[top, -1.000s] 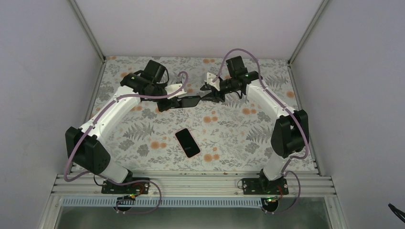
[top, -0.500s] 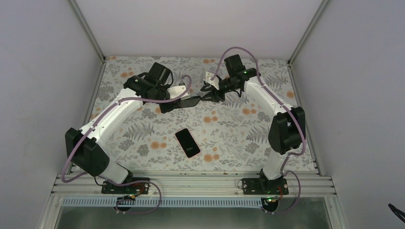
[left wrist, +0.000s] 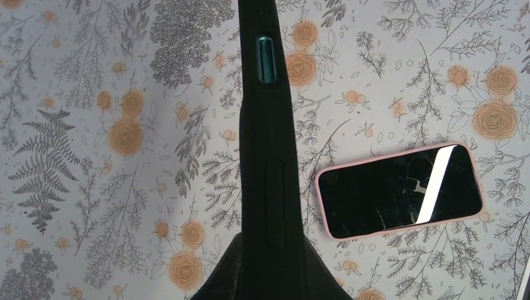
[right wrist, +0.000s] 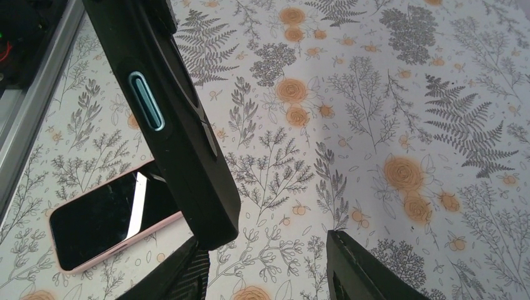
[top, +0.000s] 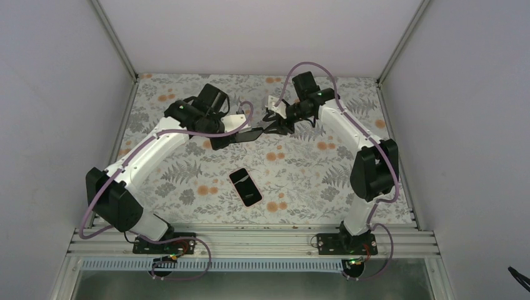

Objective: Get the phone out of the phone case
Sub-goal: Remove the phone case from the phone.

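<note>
Clamps a black case [left wrist: 267,156] by one end in the left claw [top: 232,137], edge-on and clear of the flowered counter [top: 312,169]; claw and case black on black, hard to separate. Spreads the right claw [right wrist: 262,247] wide at the other end, one finger [right wrist: 181,278] just beside the case corner, contact impossible to judge. Shows a teal button [left wrist: 265,59] through a side slot, screen side turned out of sight. Below, flat on the counter, glass up: a pink-edged phone [top: 245,186], partly hidden behind the case from the right wrist.

White links [top: 156,147], black joints [top: 119,201], purple cables [top: 307,63] looping alongside.
</note>
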